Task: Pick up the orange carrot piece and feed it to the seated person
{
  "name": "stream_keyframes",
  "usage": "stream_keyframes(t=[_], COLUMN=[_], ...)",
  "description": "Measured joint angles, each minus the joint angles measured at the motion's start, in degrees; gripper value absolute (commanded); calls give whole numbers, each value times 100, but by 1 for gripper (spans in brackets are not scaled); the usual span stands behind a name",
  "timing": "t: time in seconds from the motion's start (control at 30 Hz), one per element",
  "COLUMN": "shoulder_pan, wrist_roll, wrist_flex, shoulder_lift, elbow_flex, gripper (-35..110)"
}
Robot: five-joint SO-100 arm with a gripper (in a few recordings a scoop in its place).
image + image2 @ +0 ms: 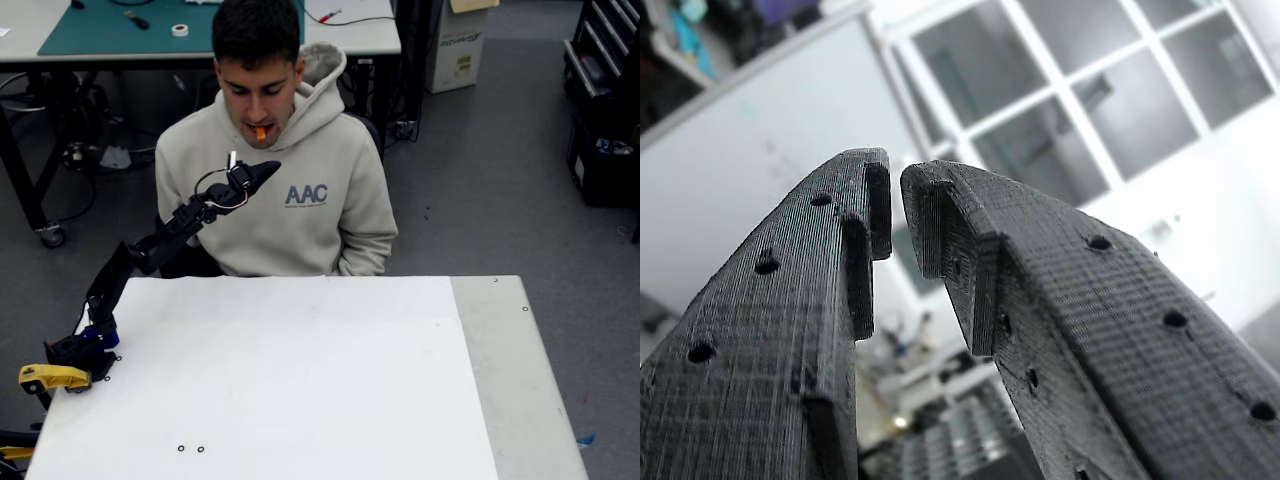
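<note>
**Carrot piece between the person's lips, pincer empty below it**

In the fixed view the orange carrot piece [260, 131] sits in the mouth of the seated person [290, 190], who is behind the far edge of the white tabletop [300, 380]. The black gripper [266, 171] is raised in front of the chest, just below the carrot and not touching it.

In the wrist view the gripper [895, 215] has its fingertips almost together, a thin gap between them, nothing held.
</note>
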Motion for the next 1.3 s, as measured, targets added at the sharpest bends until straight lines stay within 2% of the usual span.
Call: stream_keyframes(t=[0.27, 0.8, 1.03, 1.3], shoulder_pan=[-9, -62, -53, -167], wrist_roll=[0, 79, 1169, 3023], wrist_flex=[0, -26, -26, -26], shoulder_lift=[756, 6047, 8596, 11188], elbow_flex=[2048, 8974, 11470, 13078], gripper=[-2, -2, -2, -2])
